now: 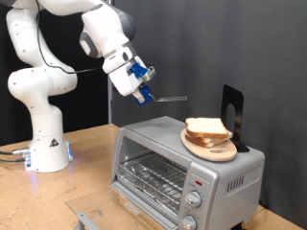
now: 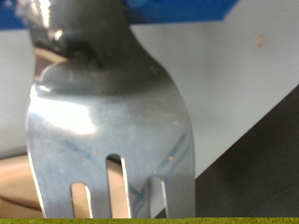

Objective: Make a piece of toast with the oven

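The oven (image 1: 223, 172) is a silver toaster oven on the wooden table, its glass door (image 1: 152, 174) open with the wire rack showing inside. On its roof a round wooden plate (image 1: 215, 151) carries the piece of toast (image 1: 205, 127), stacked pale bread with a brown crust. My gripper (image 1: 146, 90) hangs in the air above the oven's left end, shut on a metal fork-like turner (image 1: 173, 97) that points towards the bread. The slotted blade of the turner (image 2: 112, 121) fills the wrist view, with a tan surface (image 2: 14, 182) behind it.
A black stand (image 1: 233, 115) rises behind the plate on the oven roof. Two round knobs (image 1: 195, 199) sit at the oven's front right. The robot base (image 1: 46, 149) stands on the table at the exterior view's left. A grey piece (image 1: 88, 220) lies at the table's bottom edge.
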Controlling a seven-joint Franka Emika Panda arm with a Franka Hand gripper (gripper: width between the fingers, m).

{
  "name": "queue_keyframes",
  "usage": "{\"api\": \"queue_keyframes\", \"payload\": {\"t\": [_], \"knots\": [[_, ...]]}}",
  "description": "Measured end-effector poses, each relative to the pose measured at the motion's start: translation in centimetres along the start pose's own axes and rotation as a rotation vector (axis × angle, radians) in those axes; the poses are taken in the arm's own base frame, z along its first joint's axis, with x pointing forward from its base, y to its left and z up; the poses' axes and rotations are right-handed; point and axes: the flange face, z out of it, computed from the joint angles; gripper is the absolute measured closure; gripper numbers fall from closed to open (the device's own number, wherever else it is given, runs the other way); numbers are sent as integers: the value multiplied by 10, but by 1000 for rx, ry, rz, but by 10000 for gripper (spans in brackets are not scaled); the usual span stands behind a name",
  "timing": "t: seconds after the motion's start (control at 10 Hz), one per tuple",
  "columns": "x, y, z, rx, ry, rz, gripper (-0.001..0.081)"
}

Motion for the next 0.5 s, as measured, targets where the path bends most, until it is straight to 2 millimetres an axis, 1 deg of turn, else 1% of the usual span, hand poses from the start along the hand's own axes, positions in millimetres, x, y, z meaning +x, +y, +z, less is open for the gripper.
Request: {"api": "queue_keyframes", "payload": {"t": [0.3,0.5], "knots": [[5,29,-18,2,-9,52,320],[10,48,-26,-24,-8,72,320]]}}
